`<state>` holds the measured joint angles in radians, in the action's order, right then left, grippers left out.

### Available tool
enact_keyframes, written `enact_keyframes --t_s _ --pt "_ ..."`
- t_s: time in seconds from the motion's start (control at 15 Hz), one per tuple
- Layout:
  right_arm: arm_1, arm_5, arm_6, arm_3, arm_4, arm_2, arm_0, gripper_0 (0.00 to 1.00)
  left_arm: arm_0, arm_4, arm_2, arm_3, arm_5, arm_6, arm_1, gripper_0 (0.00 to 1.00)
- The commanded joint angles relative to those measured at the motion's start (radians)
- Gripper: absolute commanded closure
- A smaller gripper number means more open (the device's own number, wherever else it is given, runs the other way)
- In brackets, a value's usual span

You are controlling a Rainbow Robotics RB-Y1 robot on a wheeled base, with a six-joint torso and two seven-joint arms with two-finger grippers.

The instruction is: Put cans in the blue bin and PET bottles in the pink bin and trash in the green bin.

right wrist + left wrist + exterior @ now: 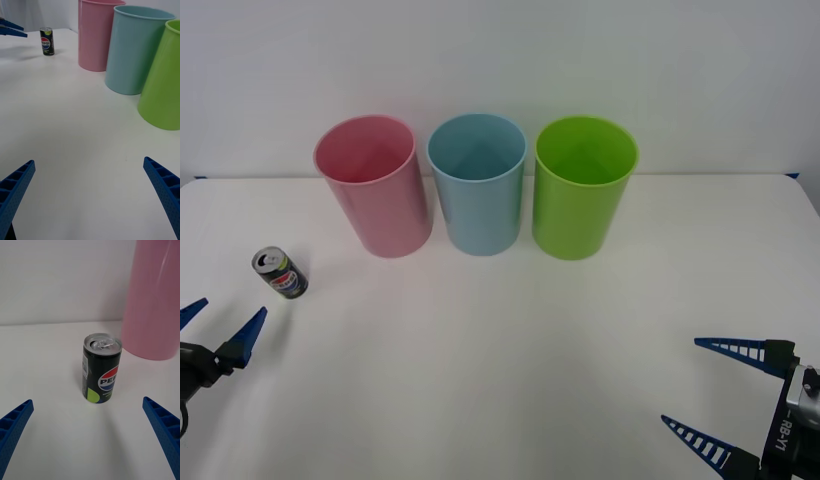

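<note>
A small dark can (280, 273) with a silver top and a round red-white-blue logo stands upright on the white table at the left. My left gripper (218, 322) is open just in front of it, a short way off; in the left wrist view the can (101, 372) stands between and beyond the two blue fingers. At the back stand the pink bin (373, 185), the blue bin (477, 182) and the green bin (583, 186) in a row, left to right. My right gripper (713, 398) is open well above the table's front right. No PET bottles or trash are in view.
The white table (500, 340) runs wide between the bins and both grippers. A pale wall rises behind the bins. In the right wrist view the can (47, 41) stands left of the pink bin (95, 33), with the left gripper's fingertips (13, 29) beside it.
</note>
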<state>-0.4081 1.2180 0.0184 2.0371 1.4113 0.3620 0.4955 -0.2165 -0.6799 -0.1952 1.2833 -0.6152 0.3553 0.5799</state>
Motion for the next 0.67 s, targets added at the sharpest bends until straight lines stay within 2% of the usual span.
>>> enact_keyframes --t_s 0.07,0.27,0.53,0.67 --pt "0.000 0.000 0.000 0.000 0.000 0.000 0.000 0.00 0.057 -0.009 0.054 -0.001 0.104 0.004 0.000 0.00" --pt "0.000 0.000 0.000 0.000 0.000 0.000 0.000 0.00 0.115 -0.010 0.108 -0.013 0.201 0.002 0.000 0.00" --pt "0.000 0.000 0.000 0.000 0.000 0.000 0.000 0.00 0.244 0.006 0.168 -0.157 0.196 0.007 -0.002 0.00" --pt "0.000 0.000 0.000 0.000 0.000 0.000 0.000 0.00 0.278 0.013 0.184 -0.173 0.203 0.004 0.000 0.00"
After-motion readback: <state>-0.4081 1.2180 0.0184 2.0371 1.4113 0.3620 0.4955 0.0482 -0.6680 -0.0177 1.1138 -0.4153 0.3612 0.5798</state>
